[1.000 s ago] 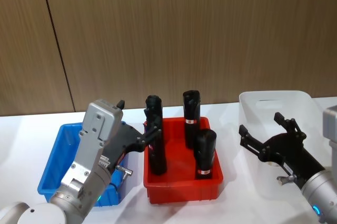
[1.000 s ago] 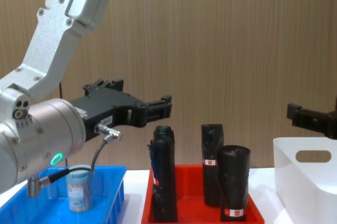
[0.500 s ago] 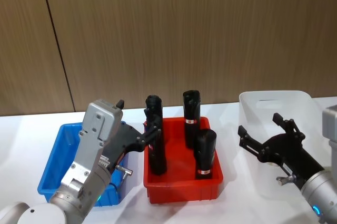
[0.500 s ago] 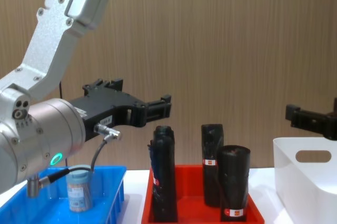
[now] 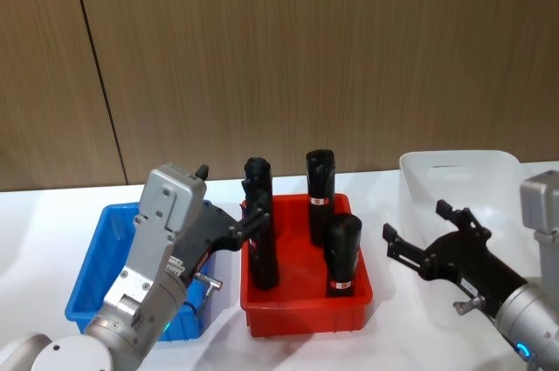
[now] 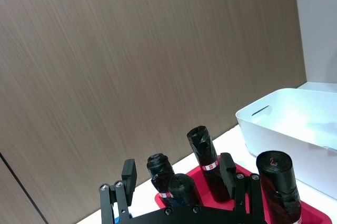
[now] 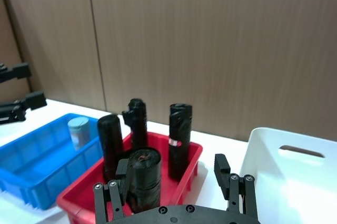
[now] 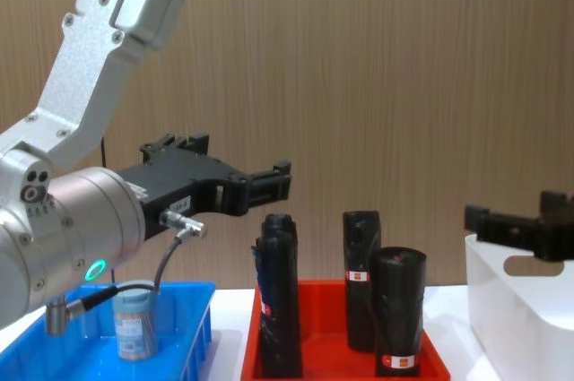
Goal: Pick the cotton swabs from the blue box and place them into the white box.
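One cotton swabs jar (image 8: 134,323), clear with a pale blue lid, stands in the blue box (image 8: 193,332); it also appears as the cotton swabs jar (image 7: 79,132) in the right wrist view. My left gripper (image 5: 229,195) hangs open above the blue box (image 5: 92,275), at its right side, holding nothing. My right gripper (image 5: 417,224) is open and empty in the air between the red tray and the white box (image 5: 454,170). In the chest view the right gripper (image 8: 511,215) hovers at the left wall of the white box (image 8: 502,318).
A red tray (image 5: 306,314) sits between the two boxes with four tall black cylinders (image 5: 343,253) standing in it. A wooden wall panel closes off the back of the white table (image 5: 35,240).
My right gripper has moved left and slightly down, away from the white box toward the red tray. The left arm and the jar have stayed still.
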Tool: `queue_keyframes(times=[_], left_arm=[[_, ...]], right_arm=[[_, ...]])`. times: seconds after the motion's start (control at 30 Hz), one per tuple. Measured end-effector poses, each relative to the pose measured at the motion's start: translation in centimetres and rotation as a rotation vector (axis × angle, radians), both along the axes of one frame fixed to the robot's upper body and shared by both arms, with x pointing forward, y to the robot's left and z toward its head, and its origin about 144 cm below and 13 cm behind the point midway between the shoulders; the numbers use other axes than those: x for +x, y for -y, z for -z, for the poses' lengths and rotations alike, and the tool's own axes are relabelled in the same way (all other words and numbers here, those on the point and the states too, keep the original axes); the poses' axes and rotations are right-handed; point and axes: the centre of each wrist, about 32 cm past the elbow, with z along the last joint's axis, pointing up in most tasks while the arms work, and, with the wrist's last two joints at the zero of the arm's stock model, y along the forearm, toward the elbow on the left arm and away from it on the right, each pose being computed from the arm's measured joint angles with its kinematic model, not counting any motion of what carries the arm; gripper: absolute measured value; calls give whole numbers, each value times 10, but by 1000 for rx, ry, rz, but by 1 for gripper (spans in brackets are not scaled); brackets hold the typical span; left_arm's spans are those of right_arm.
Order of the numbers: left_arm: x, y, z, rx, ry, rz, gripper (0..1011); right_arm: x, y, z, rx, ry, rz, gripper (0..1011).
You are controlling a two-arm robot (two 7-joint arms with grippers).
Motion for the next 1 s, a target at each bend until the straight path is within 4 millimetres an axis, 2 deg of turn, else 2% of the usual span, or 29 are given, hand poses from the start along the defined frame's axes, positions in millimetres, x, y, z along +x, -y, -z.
queue_keyframes(times=[0.47, 1.0], left_arm=[[0, 0, 0, 1, -1, 0, 1004], [0, 0, 0, 1, -1, 0, 1004]], right_arm=[[21, 1, 14, -11, -83, -105, 1002], [49, -8, 30, -43, -131, -183, 1002]])
